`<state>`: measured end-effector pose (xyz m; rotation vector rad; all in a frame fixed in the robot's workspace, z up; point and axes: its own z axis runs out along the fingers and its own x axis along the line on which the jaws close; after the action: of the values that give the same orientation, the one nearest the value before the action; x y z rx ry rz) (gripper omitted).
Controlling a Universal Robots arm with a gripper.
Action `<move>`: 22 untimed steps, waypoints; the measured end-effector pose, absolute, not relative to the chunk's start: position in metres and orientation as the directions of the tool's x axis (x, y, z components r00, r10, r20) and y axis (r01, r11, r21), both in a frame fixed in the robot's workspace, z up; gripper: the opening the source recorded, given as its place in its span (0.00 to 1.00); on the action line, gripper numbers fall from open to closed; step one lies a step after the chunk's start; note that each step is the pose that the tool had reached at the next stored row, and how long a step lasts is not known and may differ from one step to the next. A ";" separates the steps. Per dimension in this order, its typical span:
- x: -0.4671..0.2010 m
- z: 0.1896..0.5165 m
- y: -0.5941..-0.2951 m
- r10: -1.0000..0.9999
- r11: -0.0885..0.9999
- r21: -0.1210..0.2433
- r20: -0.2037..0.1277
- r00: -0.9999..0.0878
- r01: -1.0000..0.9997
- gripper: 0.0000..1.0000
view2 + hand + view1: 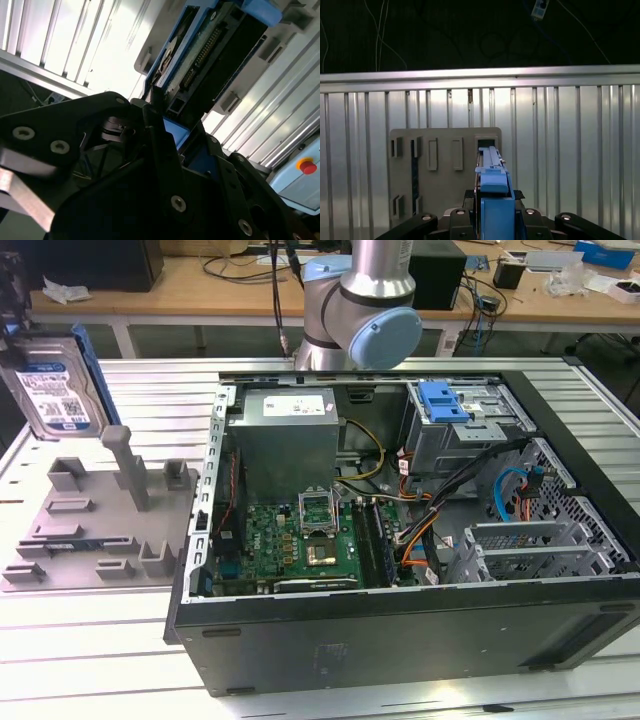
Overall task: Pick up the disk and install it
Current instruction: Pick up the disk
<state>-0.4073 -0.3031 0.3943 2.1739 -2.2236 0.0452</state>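
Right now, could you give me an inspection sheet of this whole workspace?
Surface: ribbed metal table, carrying a grey slotted holder.
Job's things: disk, upright over the holder; open computer case with a grey drive cage topped by a blue bracket.
Clutter: nothing seen.
Grippers: gripper partly open, holding the disk.
Cables: loose wire bundles inside the case.
Surroundings: wooden bench behind with cables and small items; red button seen in the second wrist view.

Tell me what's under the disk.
Below the disk lies the grey slotted fixture on the ribbed metal table; the disk's own edge covers part of the fixture.
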 end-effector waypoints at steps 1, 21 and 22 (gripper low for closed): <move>-0.407 0.398 -0.303 -0.999 0.023 0.001 0.043 -0.023 -1.000 0.36; -0.407 0.477 -0.303 -0.999 0.023 0.001 0.043 -0.023 -1.000 0.36; -0.407 0.479 -0.303 -0.999 0.023 0.001 0.043 -0.023 -1.000 0.36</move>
<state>-0.4073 -0.3031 0.4792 2.1739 -2.2235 0.0448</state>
